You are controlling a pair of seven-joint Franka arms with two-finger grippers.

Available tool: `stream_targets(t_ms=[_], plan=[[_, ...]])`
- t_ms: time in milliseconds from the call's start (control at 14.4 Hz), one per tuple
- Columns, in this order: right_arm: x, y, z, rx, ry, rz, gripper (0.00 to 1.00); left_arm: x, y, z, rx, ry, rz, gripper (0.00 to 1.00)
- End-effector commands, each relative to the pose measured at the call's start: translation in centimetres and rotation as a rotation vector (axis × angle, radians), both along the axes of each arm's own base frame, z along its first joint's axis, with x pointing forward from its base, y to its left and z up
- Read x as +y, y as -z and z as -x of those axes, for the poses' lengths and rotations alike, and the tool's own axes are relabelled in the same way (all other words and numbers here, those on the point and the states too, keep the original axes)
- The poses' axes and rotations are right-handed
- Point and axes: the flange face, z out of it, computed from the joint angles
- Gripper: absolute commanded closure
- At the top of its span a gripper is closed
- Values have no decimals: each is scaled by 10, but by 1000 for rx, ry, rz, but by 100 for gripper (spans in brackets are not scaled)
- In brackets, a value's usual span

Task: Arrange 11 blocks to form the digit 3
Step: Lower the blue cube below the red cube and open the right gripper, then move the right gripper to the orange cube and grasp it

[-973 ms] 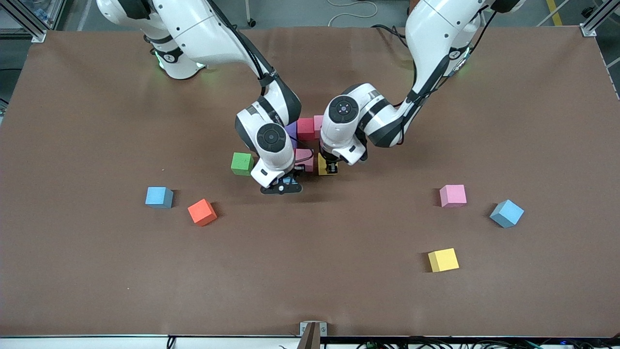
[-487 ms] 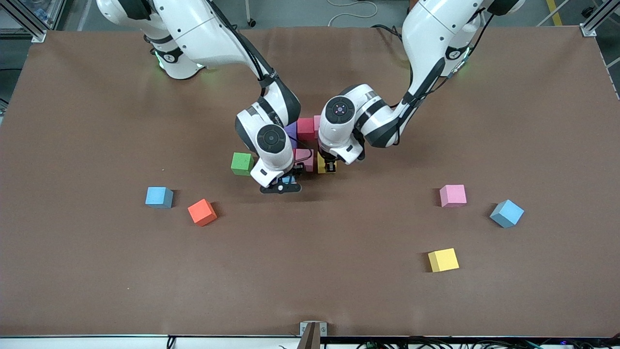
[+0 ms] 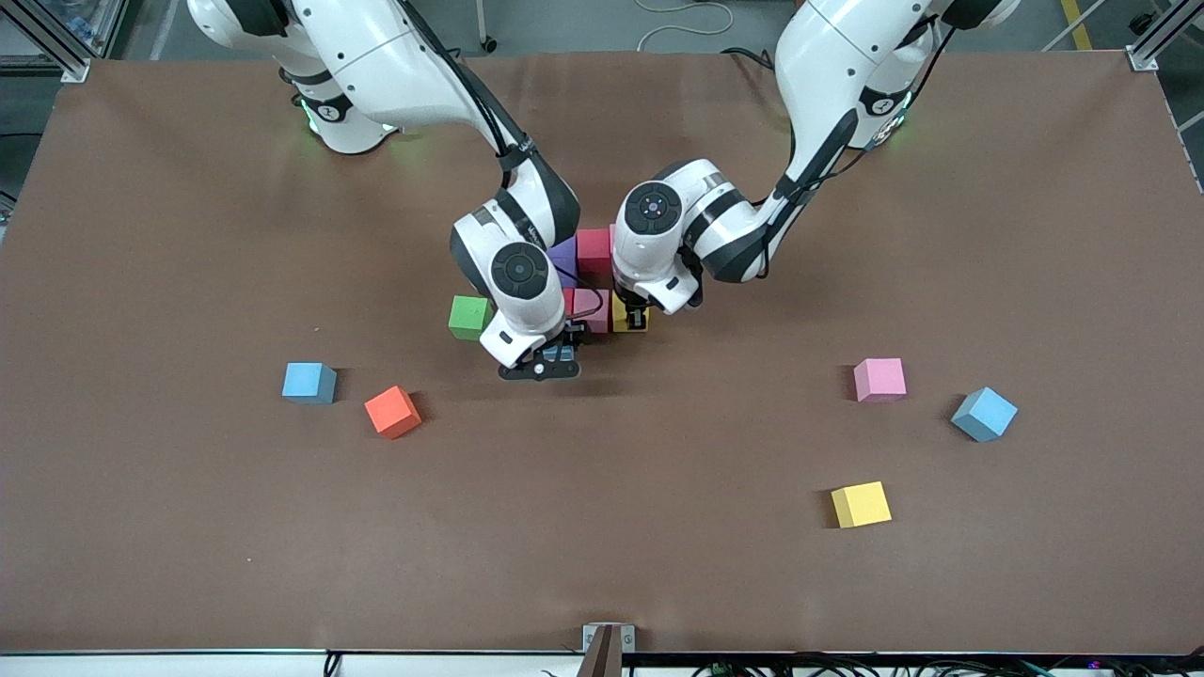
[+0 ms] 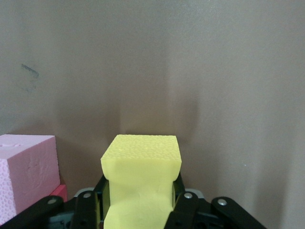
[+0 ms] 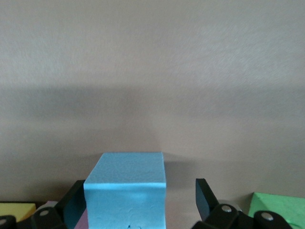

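My left gripper (image 3: 637, 318) is shut on a yellow block (image 4: 140, 176) and squeezes its sides in, right beside a pink block (image 4: 26, 174) of the group. That group also shows a purple block (image 3: 564, 252) and a red block (image 3: 594, 249). My right gripper (image 3: 553, 358) is open around a light blue block (image 5: 125, 191), one finger against it and a gap at the other finger (image 5: 205, 195). This block (image 3: 562, 353) stands just nearer the camera than the pink one (image 3: 591, 303). Loose on the table lie a light blue block (image 3: 308, 382), an orange block (image 3: 393, 411), a second pink block (image 3: 879, 379), a blue block (image 3: 984, 414) and a yellow block (image 3: 861, 504).
A green cube (image 3: 469, 317) sits close beside the right wrist, toward the right arm's end of the table; the right wrist view has it too (image 5: 279, 207). Brown table mat (image 3: 658, 564) spreads wide nearer the camera.
The right gripper has opened and let go of the light blue block. The left gripper has carried the yellow block a little closer to the pink block.
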Motion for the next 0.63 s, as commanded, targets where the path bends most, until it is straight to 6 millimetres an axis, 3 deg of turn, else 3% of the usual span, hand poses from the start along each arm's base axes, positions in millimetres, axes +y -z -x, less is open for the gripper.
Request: stream_targets(t_ms=[0,209,487,556], plan=[[-26,-37,-12,17,4,-18,0,-4,2,-3,-24,18,-24,77],[-65,-73,-28,64,64,-5,0,-4,6,-3,-29,26,-32,77],[-116,-101,-48,71,148,-9,0,-7,2,-4,-34,26,-26,77],[-141,-106,-60,72,187,-11,0,-9,2,-1,-33,31,-25,77]])
